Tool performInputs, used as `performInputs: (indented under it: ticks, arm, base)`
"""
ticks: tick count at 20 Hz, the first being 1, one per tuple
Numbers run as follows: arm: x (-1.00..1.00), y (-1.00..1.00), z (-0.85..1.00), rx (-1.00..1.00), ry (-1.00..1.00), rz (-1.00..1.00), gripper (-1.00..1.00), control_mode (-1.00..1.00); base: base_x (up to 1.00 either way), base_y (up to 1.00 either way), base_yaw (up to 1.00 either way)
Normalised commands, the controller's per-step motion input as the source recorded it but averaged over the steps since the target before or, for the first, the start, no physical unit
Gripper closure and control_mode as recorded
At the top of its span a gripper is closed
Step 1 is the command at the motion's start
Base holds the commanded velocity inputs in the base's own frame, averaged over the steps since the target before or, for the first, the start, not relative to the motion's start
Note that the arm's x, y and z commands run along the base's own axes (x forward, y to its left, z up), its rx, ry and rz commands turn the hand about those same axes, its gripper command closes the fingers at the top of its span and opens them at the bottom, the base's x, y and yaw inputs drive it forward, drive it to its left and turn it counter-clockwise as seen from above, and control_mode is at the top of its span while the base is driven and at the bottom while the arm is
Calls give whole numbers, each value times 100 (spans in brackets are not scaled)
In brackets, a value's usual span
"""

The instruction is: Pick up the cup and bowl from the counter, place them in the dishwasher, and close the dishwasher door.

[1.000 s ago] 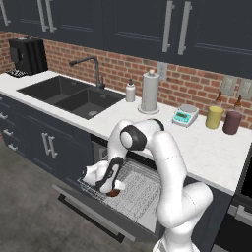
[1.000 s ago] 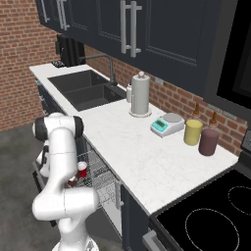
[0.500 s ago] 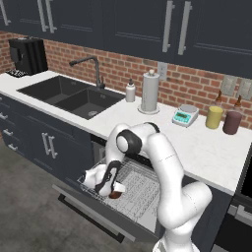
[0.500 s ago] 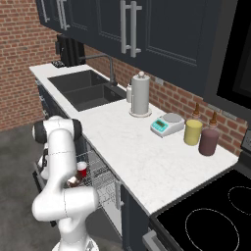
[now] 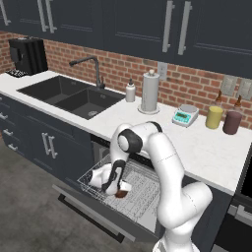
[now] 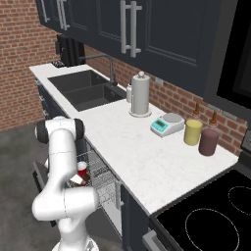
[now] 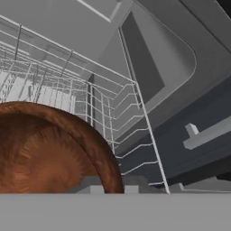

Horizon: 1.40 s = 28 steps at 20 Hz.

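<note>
Gripper point(image 5: 117, 189) is lowered over the white wire rack point(image 5: 140, 197) of the open dishwasher point(image 5: 123, 206), jaws closed on the bowl point(image 5: 119, 194). The cup point(image 5: 126, 186) is seen just beside the jaws.

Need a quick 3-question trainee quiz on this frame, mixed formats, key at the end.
1. True or false: the dishwasher door is closed.
2. Where is the cup? A) on the counter B) in the dishwasher rack C) in the sink
3. Fill in: the gripper, jaws shut, holds the ____ over the rack.

Key: 1 false; 2 B; 3 bowl.
</note>
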Motion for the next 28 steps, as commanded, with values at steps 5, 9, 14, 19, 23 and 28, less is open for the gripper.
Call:
performInputs:
  ticks: [5,9,14,19,23,28]
  arm:
    - [24,-1,-16,0,0,0,100,-100]
    - [31,0,-23,0,0,0,100,-100]
    - [35,0,-28,0,0,0,100,-100]
    - [32,0,-39,0,0,0,100,-100]
    - [20,0,-45,-1,0,0,100,-100]
    - [-14,2,-26,-4,-1,0,-100,-100]
  base:
    - [0,0,0]
    - [0,0,0]
    - [0,0,0]
    - [0,0,0]
    - [0,0,0]
    - [0,0,0]
